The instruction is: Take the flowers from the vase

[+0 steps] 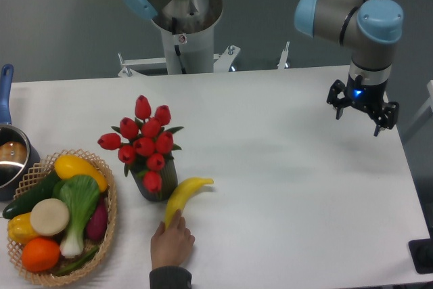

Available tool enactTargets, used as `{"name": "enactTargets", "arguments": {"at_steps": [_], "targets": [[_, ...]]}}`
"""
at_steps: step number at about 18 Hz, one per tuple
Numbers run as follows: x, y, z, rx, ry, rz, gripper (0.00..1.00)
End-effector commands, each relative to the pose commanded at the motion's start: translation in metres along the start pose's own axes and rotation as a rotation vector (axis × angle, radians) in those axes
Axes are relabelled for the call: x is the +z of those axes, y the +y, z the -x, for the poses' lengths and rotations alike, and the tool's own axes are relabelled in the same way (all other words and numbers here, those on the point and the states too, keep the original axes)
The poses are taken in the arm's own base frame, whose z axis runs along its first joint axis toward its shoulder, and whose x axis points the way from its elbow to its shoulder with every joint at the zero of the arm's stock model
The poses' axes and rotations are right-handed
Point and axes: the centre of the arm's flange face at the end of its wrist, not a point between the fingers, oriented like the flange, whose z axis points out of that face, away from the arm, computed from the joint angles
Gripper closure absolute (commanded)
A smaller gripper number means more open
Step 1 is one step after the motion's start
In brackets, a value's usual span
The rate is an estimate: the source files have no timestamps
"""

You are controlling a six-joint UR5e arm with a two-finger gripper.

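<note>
A bunch of red tulip flowers with green leaves stands in the dark grey vase at the left-centre of the white table. The blooms spread wider than the vase and hide part of it. My gripper hangs far off at the right side of the table, above the surface, its black fingers spread open with nothing between them.
A human hand holds a yellow banana lying against the vase's right side. A wicker basket of vegetables and fruit sits at the front left. A steel pot with a blue handle stands at the left edge.
</note>
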Motion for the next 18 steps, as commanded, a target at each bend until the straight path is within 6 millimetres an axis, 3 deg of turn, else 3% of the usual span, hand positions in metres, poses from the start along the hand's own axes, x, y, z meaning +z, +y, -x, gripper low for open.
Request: {"name": "enactTargets", "arguments": {"at_steps": [6,10,13,15,18], "targets": [[-0.003,0.0,-0.009,-0.009,0.006,-0.028,0.0],[0.011,0.001,-0.023,-0.092,0.051,-0.276,0.0],[0.009,-0.016,-0.025,-0.101,0.06,-0.429,0.0],[0.002,-0.035,-0.027,-0.183,0.093,-0.627,0.0],[0.003,-0.055,-0.05,-0.254,0.171,-0.812,0.0]]}}
